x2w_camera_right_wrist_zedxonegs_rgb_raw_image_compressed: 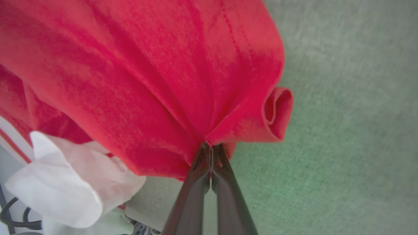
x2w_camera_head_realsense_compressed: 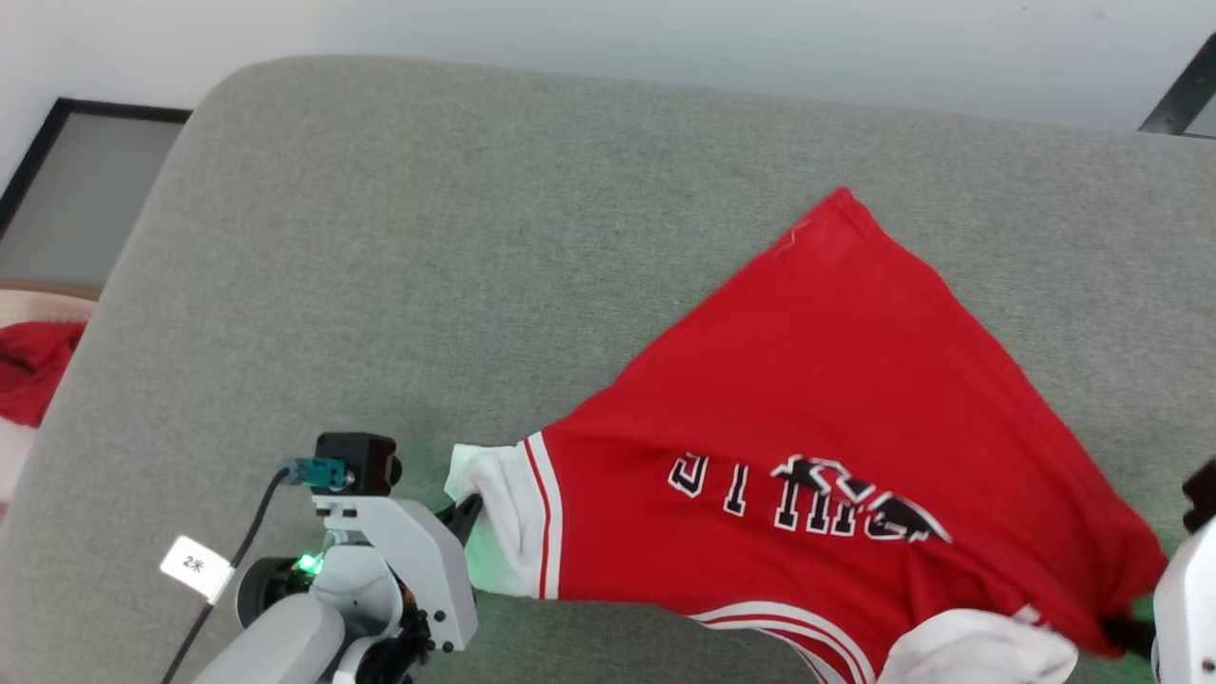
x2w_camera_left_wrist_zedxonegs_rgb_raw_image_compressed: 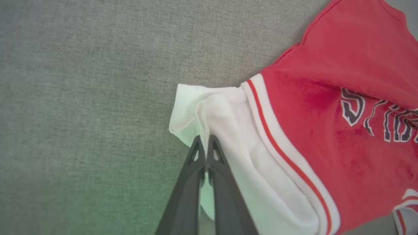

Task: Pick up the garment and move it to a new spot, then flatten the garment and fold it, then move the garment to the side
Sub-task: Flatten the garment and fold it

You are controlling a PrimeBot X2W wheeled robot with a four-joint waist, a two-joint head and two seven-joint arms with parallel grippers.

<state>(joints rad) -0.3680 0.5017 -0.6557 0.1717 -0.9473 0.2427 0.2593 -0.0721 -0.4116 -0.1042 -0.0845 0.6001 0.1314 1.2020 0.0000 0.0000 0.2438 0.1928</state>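
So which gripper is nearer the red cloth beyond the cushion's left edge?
Left. The left gripper pinches the garment's white sleeve, right of the red cloth; the right gripper grips its far-right edge.

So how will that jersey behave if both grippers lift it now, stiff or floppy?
Probably floppy: the jersey bunches into pleats where the right gripper pinches it. Likely light: the left gripper holds it by a tip pinch on the sleeve alone. Lifted, its middle would probably sag between the two grips.

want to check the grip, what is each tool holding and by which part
Both hold the garment: the left tool is shut on its white sleeve, the right tool on a bunched fold of red body fabric.
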